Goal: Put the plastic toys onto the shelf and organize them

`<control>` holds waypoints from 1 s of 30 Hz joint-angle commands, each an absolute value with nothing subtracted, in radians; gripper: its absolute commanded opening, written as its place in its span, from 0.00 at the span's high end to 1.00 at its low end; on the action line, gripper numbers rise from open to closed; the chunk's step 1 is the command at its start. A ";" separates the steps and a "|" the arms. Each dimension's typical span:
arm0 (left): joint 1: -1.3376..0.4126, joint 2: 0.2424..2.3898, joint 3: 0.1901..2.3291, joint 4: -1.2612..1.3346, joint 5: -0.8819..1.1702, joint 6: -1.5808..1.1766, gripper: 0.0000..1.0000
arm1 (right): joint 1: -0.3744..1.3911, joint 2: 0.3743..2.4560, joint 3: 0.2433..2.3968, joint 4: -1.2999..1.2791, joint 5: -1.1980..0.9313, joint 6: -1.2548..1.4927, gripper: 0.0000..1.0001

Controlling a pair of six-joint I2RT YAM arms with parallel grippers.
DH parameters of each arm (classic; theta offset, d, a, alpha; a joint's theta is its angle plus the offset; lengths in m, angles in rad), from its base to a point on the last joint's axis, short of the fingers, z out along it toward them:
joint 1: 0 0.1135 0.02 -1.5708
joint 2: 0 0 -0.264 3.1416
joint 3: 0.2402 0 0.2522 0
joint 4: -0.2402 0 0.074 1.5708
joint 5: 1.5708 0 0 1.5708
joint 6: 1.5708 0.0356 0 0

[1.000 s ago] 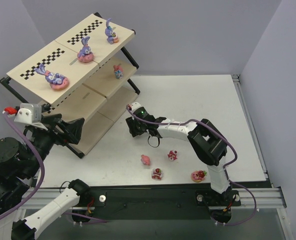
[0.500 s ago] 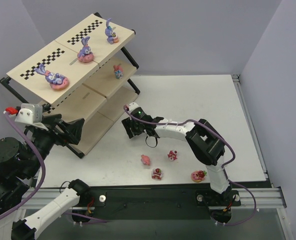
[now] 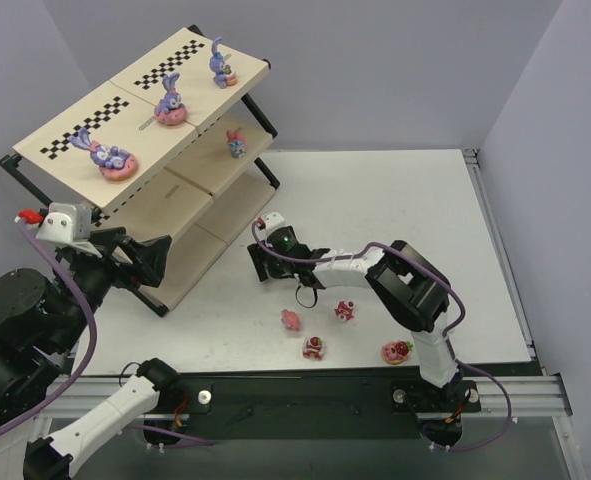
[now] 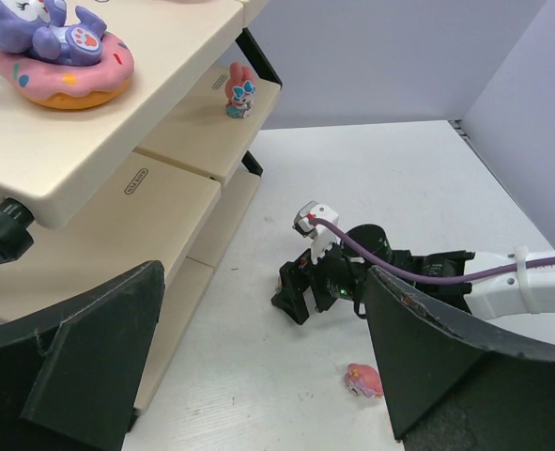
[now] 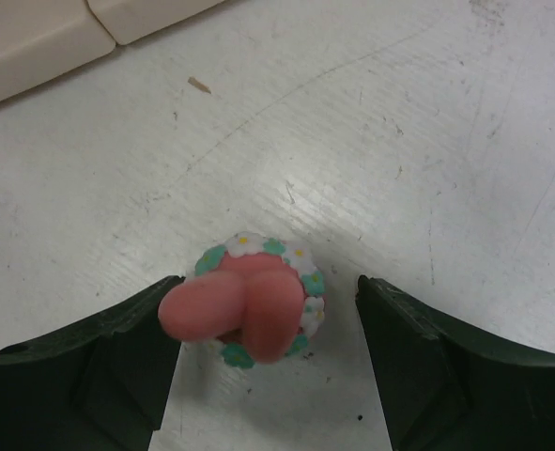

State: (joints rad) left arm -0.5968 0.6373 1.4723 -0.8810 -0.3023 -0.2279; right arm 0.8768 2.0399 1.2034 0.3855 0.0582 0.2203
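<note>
Low by the shelf [image 3: 200, 95] — right pincer [image 3: 267, 262] spread about a pink toy [image 5: 254, 305].
The toy, ringed with small flowers, lay on the tabletop [image 3: 405, 200] between the parted fingers, not clamped; a gap showed on one side, and whether the other finger touched it I could not tell. The left pincer [image 3: 160, 262] hung wide apart, holding nothing, beside the shelf's near end. Three bunnies [image 3: 168, 105] sat on the top board and a small figure [image 3: 236, 144] on the middle tier — four more toys [image 3: 314, 347] lay on the tabletop near the right arm.
</note>
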 commanded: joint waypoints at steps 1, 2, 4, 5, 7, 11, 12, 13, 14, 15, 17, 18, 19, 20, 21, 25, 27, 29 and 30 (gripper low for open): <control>-0.603 0.667 1.499 -0.870 -0.289 -0.224 0.03 | 0.884 1.993 1.109 0.613 0.104 0.236 0.27; -0.604 0.669 1.496 -0.865 -0.279 -0.224 0.03 | 0.884 1.991 1.083 0.632 0.103 0.235 0.27; -0.604 0.660 1.468 -0.841 -0.253 -0.222 0.03 | 0.884 1.982 1.046 0.723 0.098 0.224 0.27; -0.603 0.652 1.451 -0.825 -0.232 -0.219 0.03 | 0.884 1.983 1.019 0.753 0.091 0.219 0.28; -0.604 0.629 1.413 -0.781 -0.212 -0.221 0.03 | 0.885 1.991 0.996 0.813 0.086 0.221 0.30; -0.604 0.588 1.361 -0.715 -0.183 -0.230 0.03 | 0.899 2.003 0.917 0.939 0.087 0.225 0.34; -0.604 0.572 1.345 -0.701 -0.183 -0.232 0.03 | 0.902 2.008 0.902 0.960 0.089 0.225 0.35; -0.604 0.566 1.333 -0.681 -0.183 -0.233 0.03 | 0.905 2.023 0.899 0.989 0.089 0.222 0.35; -0.604 0.560 1.310 -0.672 -0.183 -0.235 0.03 | 0.913 2.029 0.897 1.000 0.098 0.216 0.37; -0.604 0.555 1.299 -0.664 -0.180 -0.236 0.03 | 0.914 2.036 0.896 1.014 0.100 0.216 0.37; -0.604 0.554 1.270 -0.649 -0.166 -0.236 0.03 | 0.916 2.052 0.900 1.042 0.101 0.212 0.40; -0.604 0.551 1.263 -0.647 -0.161 -0.235 0.03 | 0.914 2.060 0.902 1.057 0.106 0.212 0.41; -0.604 0.551 1.253 -0.641 -0.157 -0.229 0.03 | 0.914 2.063 0.913 1.058 0.104 0.210 0.42; -0.604 0.548 1.246 -0.640 -0.155 -0.226 0.03 | 0.914 2.068 0.920 1.054 0.106 0.204 0.46; -0.604 0.546 1.232 -0.637 -0.155 -0.222 0.03 | 0.914 2.077 0.928 1.052 0.110 0.201 0.49; -0.604 0.538 1.204 -0.629 -0.144 -0.210 0.03 | 0.914 2.085 0.953 1.045 0.126 0.201 0.75; -0.604 0.528 1.181 -0.626 -0.146 -0.210 0.03 | 0.914 2.077 0.962 1.031 0.132 0.201 0.86; -0.604 0.508 1.155 -0.618 -0.146 -0.210 0.03 | 0.916 2.066 0.977 1.011 0.149 0.196 1.00; -0.604 0.499 1.143 -0.611 -0.147 -0.212 0.03 | 0.916 2.050 0.980 0.994 0.150 0.187 1.00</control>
State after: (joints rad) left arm -0.6006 0.5377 1.1744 -0.6807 -0.1596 -0.2237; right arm 0.9108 2.0727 0.9348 1.0039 0.1230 0.2008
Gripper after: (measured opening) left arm 0.969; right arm 0.428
